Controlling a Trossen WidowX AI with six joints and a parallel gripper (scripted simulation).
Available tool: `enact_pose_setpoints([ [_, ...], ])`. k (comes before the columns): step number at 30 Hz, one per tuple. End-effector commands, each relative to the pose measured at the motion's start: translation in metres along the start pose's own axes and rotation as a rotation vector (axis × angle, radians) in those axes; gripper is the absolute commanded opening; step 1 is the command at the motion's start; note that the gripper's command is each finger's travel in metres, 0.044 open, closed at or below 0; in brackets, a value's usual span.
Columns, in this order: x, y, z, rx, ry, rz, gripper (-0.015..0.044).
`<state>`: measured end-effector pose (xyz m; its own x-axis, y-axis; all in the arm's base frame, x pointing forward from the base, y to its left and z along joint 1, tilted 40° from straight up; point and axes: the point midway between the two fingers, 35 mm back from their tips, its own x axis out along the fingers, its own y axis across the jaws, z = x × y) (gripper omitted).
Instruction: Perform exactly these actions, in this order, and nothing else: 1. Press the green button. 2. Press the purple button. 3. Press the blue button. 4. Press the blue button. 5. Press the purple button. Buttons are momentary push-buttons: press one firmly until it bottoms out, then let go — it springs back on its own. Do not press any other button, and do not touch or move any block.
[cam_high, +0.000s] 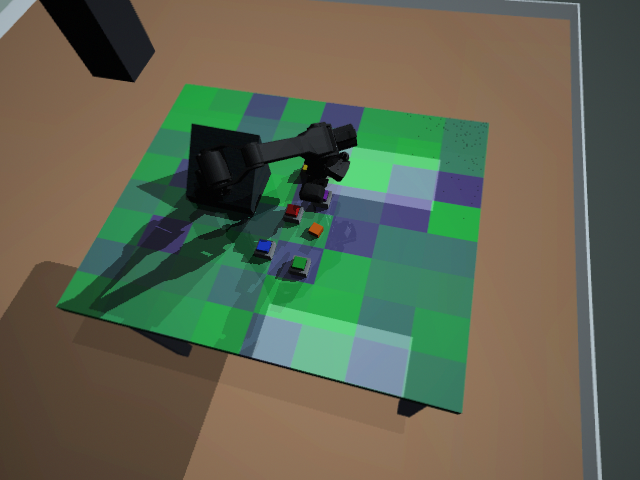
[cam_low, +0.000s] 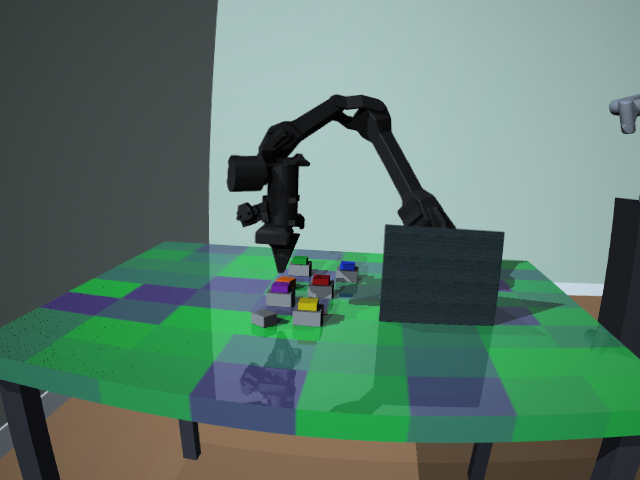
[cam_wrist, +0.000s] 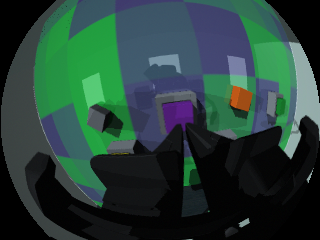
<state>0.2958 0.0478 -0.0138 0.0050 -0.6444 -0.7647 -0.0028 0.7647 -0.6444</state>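
Hovering just above purple button (cam_high: 326, 196) (cam_low: 281, 287) (cam_wrist: 178, 115), my claw (cam_high: 312, 193) (cam_low: 280, 270) (cam_wrist: 183, 128) points down, fingers pressed together, pinching nothing. Purple cap sits raised on gray housing. Red button (cam_high: 292, 210) (cam_low: 321, 280) and orange block (cam_high: 315, 230) (cam_low: 286, 280) (cam_wrist: 241, 98) near it on table (cam_high: 413, 273) (cam_low: 351, 382) (cam_wrist: 160, 37). Blue button (cam_high: 264, 246) (cam_low: 347, 266) and green button (cam_high: 299, 264) (cam_low: 300, 260) (cam_wrist: 280, 106) stand farther off, caps raised, untouched.

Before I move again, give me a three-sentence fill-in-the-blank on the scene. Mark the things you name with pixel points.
The closed black gripper (cam_high: 313, 200) (cam_low: 280, 271) (cam_wrist: 183, 128) points down above the square ____ button.
The small block nearest the square yellow button (cam_high: 305, 167) (cam_low: 308, 304) is ____.
The small block beside the square red button (cam_high: 292, 210) (cam_low: 321, 280) is ____.
Missing words: purple; grey; orange.
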Motion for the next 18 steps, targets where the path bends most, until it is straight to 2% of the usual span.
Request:
enact_pose_setpoints([
  [1, -0.026, 0.002, 0.002, 0.001, -0.001, 0.009, 0.002],
  [4, -0.062, 0.001, 0.0, 0.003, 0.002, 0.008, 0.002],
  [10, -0.065, -0.002, 0.0, 0.003, 0.002, 0.008, 0.002],
  [18, -0.073, -0.106, -0.032, -0.002, 0.002, 0.018, 0.002],
])
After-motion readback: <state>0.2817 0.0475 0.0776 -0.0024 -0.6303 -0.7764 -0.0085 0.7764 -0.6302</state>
